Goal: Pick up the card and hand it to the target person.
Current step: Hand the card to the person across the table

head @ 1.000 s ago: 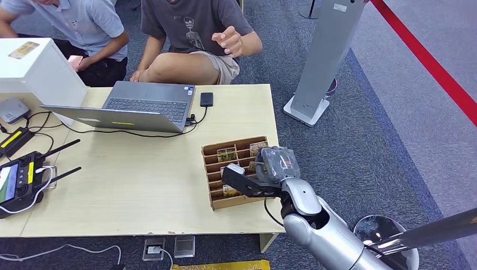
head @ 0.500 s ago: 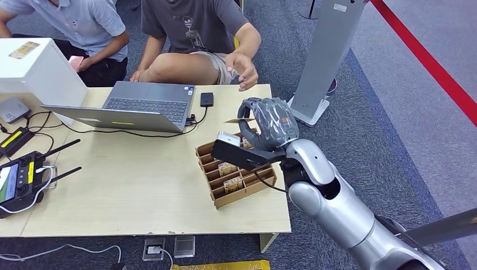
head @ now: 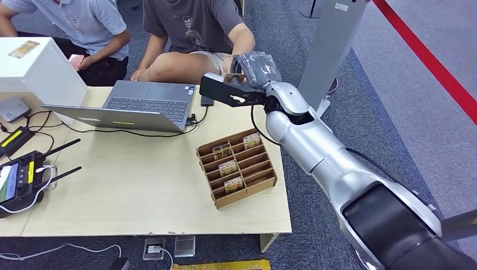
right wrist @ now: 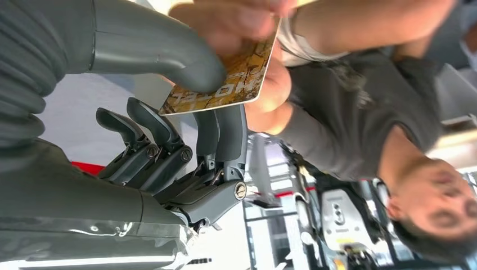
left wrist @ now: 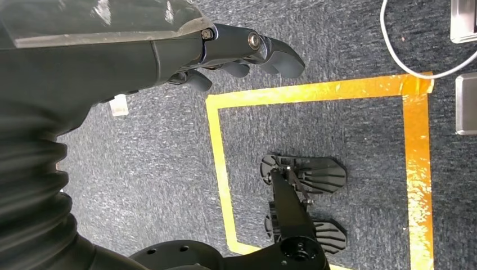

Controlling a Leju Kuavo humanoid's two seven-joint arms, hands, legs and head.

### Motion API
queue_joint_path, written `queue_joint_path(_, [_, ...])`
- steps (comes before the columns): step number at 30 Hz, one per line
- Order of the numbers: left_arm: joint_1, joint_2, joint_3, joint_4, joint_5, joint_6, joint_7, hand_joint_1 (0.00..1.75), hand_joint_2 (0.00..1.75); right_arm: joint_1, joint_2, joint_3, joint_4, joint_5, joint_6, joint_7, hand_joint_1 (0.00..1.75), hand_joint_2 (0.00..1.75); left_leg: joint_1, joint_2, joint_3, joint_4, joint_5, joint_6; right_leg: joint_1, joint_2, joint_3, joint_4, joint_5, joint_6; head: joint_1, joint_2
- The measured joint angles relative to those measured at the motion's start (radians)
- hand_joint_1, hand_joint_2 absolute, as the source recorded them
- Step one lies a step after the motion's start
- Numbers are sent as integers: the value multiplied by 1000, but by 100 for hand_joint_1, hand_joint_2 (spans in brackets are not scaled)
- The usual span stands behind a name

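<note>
Bright, even indoor light; soft shadows; close right wrist view blurred.

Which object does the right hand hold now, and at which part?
The right hand pinches the card near one end, between thumb and fingers. The person's hand touches its other end.

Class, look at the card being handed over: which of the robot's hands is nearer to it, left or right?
Right. The right hand pinches the card at the person's hand. The left hand hangs over the carpet floor, away from the card.

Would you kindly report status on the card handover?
Right hand pinches card, held out at person's hand, which touches it. Left hand hangs, holding nothing. Nothing in the way.
</note>
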State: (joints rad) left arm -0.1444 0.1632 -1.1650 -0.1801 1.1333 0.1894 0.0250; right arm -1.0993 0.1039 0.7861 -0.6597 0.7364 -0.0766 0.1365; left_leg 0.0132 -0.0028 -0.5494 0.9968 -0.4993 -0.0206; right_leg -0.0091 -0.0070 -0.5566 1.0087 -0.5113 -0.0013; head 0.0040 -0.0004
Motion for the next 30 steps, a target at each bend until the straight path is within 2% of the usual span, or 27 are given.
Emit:
queue_joint_path(1, [2,0,0,0,3,0,-1,0,175,-6,7,2,27,4,-1,1,171,175,0,0,0,0,0,0,0,0,0,0,0,0,1,0])
queue_joint_path(5, [10,3,0,0,7,-6,2,0,175,-19,29,10,113,21,-8,0,0,175,0,0,0,0,0,0,0,0,0,-1,0,0,2,0])
queue_joint_path(13, [17,14,0,0,9,-26,-4,0,175,-39,46,27,203,23,-60,-32,0,175,0,1,1,0,0,0,0,1,0,0,0,0,0,0])
queue_joint_path(20, [19,15,0,0,28,-10,-14,0,175,-81,29,3,198,-83,-142,-112,0,175,0,1,1,1,0,0,0,1,0,0,0,0,0,0])
queue_joint_path(24, [22,15,0,0,44,0,-5,0,175,-78,-26,-36,97,-180,-151,-114,0,175,0,1,1,1,0,0,0,1,0,-1,0,0,1,0])
queue_joint_path(27, [26,15,0,0,52,8,7,0,175,-42,-95,-78,-46,-253,-145,-58,0,175,0,1,2,2,0,0,0,1,1,-1,0,0,1,0])
queue_joint_path(30, [32,15,0,0,56,10,12,0,175,33,-180,-134,-239,-321,-113,11,0,175,0,0,3,2,-1,1,0,1,1,-2,0,0,1,0])
